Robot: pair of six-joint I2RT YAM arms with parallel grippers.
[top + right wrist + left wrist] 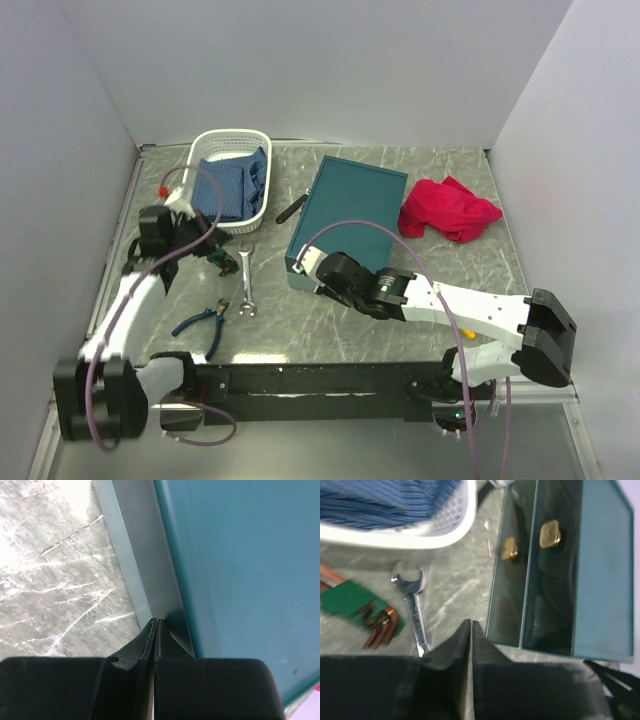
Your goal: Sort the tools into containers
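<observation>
The teal box (350, 205) lies mid-table with its lid down; its side with two gold latches shows in the left wrist view (555, 580). A silver spanner (245, 285) (414, 611), blue-handled pliers (203, 322) and a green holder of hex keys (222, 263) (350, 600) lie left of it. A black-handled tool (289, 211) rests against the box's far left side. My left gripper (212, 256) (471, 622) hovers by the spanner, its jaws almost together with nothing between them. My right gripper (306, 262) (156, 621) is shut and empty, tips against the box's edge (150, 580).
A white basket (232, 139) holding a blue cloth (232, 185) stands at the back left, close to my left arm. A red cloth (448, 210) lies right of the box. White walls enclose the table on three sides.
</observation>
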